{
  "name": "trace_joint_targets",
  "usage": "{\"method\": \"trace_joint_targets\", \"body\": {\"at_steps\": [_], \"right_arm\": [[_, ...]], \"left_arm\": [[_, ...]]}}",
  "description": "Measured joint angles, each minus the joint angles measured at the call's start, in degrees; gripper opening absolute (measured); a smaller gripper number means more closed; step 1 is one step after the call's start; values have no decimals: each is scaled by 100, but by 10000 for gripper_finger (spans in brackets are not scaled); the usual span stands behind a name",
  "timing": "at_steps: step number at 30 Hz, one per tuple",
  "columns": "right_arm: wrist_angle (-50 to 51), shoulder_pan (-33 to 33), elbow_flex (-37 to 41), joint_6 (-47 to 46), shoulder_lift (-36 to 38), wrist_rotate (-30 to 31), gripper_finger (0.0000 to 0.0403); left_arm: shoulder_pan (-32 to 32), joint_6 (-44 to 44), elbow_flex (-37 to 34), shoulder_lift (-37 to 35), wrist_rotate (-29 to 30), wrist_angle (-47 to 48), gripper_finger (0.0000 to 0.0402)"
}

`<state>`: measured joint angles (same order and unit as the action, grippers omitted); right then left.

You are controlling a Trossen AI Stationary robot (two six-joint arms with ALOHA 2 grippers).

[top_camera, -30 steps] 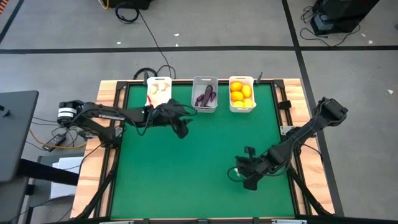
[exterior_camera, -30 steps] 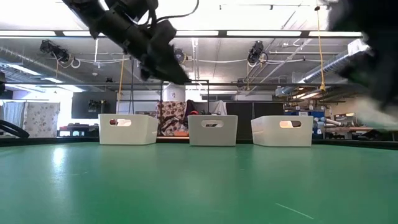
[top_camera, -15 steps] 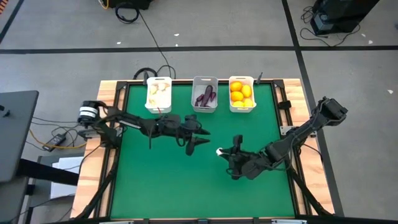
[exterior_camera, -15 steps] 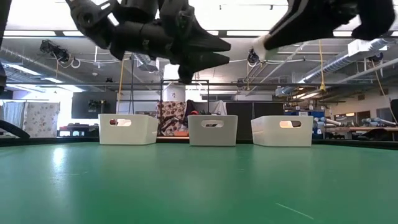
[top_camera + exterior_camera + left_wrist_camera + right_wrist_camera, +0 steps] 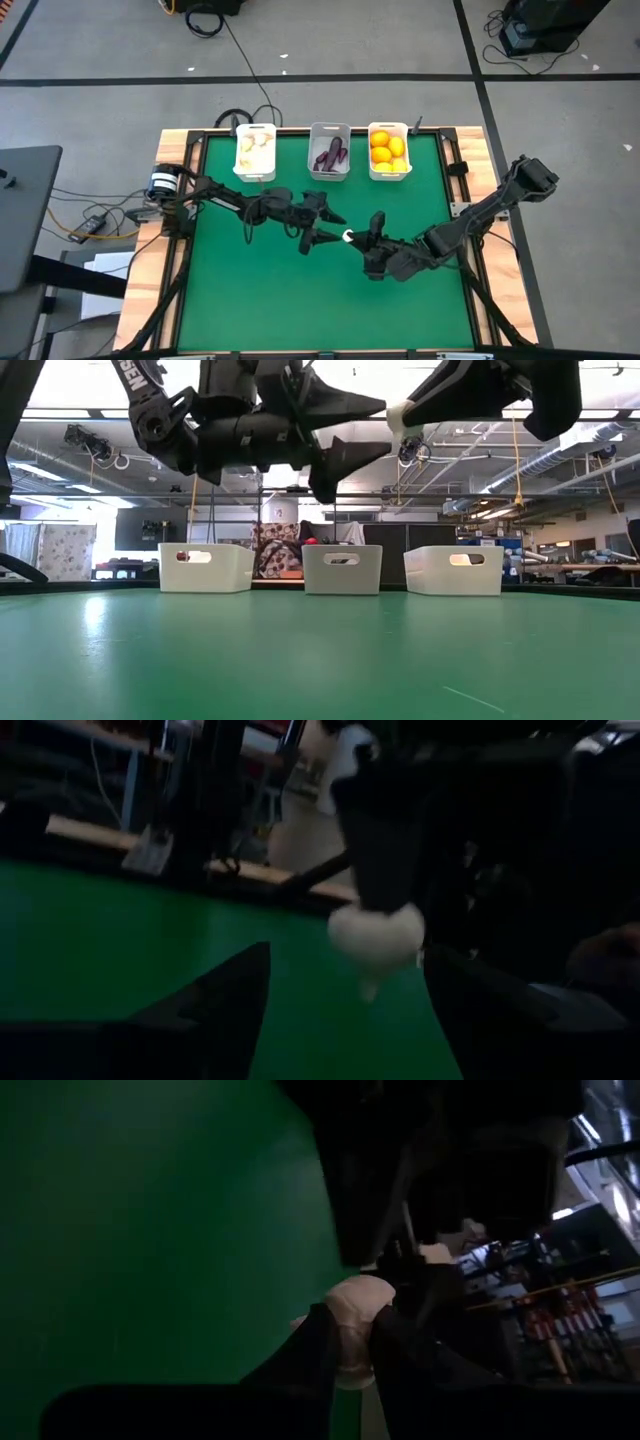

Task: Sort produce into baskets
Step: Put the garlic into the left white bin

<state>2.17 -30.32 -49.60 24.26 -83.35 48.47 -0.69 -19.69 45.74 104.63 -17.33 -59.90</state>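
Green felt is covering the bench (image 5: 250, 290), with three baskets lined along its far edge: a white one (image 5: 255, 152) holding garlic, a greyish one (image 5: 330, 152) holding eggplants, and a white one (image 5: 389, 152) holding citrus. Over the last second both arms have been swinging in from their own sides and are now meeting above mid-bench; the left end effector (image 5: 326, 227), which was hanging near the garlic basket, has been spreading its fingers as it came. That is looking like a handover being set up, so the bulb can travel on to the garlic basket on the left arm's side.

The right end effector (image 5: 362, 240) is clenching a pale garlic bulb (image 5: 375, 935) between its fingertips, as its own wrist view is showing, and holding it in the air well above the felt. The left end effector is standing released, its two dark fingers (image 5: 225, 995) flanking the bulb without touching it yet. No loose produce is showing on the felt, so this bulb may be among the last items.
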Motion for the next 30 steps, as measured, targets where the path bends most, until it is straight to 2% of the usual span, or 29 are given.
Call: {"method": "trace_joint_targets", "body": {"at_steps": [12, 22, 30], "right_arm": [[-25, 100, 0, 32, 0, -59, 69], [-429, 288, -2, 338, 2, -243, 75], [-415, 318, -2, 492, 2, 10, 75]], "left_arm": [[4, -30, 33, 12, -294, -176, 233], [4, -25, 338, 17, -346, -125, 226], [-16, -23, 415, 14, -312, 221, 178]]}}
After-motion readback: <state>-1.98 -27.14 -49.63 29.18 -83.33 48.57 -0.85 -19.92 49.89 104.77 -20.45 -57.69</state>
